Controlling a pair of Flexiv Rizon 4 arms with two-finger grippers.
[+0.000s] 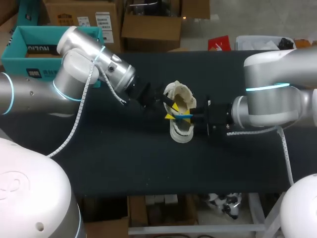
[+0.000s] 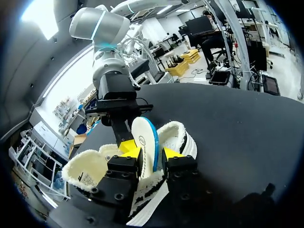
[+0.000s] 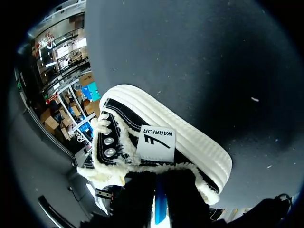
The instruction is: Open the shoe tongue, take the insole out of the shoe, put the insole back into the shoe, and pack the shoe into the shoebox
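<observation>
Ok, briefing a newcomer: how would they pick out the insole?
On the black table, find the fleece-lined shoe at the middle. The insole stands on edge out of it: a thin white oval with a blue rim, smooth where the shoe is fluffy.

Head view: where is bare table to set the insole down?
Free: the broad front strip of table between the shoe and the near edge, and the back strip behind the shoe. Crowded: the middle, where both arms' jaws meet at the shoe around the insole.
</observation>
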